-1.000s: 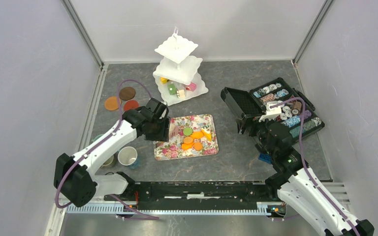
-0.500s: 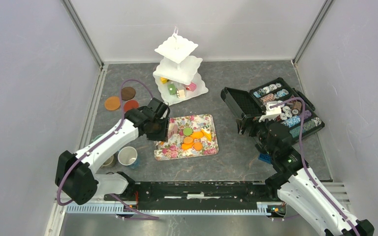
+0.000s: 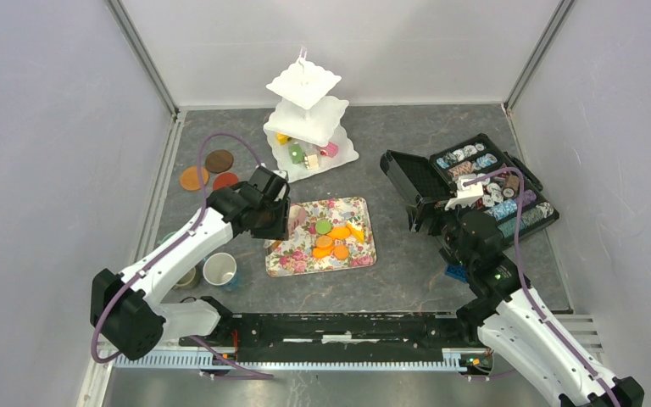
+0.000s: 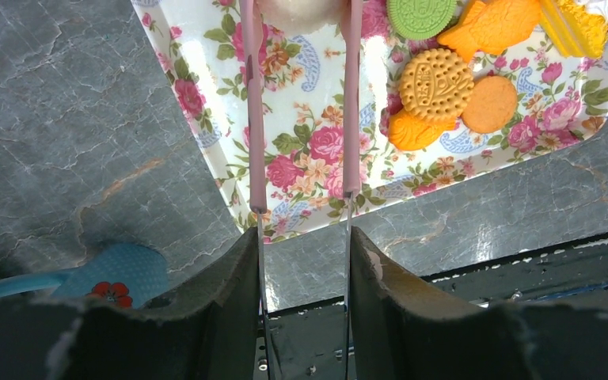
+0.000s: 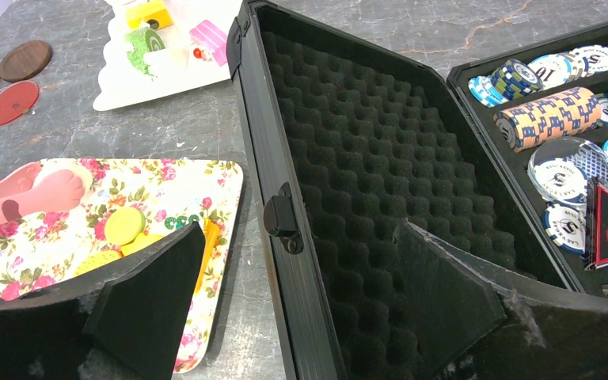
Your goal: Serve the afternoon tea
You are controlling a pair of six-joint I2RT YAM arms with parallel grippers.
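Gripping pink plastic tongs (image 4: 252,119) — left hand (image 4: 302,237) part-closed on their arms; ahead of it, tong tips pinch pale pink round toy cake (image 4: 301,12) above floral rectangular tray (image 4: 206,103). Right hand (image 5: 297,293) — spread wide, holding nothing, black foam-lined case (image 5: 380,158) just ahead.

You see the left gripper (image 4: 305,234) holding pink plastic tongs (image 4: 252,119); at top centre, their tips pinch a pale round cake (image 4: 299,11) over the flowered tray (image 4: 310,146).

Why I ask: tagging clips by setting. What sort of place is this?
Probably a robot lab cell: plain grey walls enclose the table; left arm and right arm are bolted to its edge.
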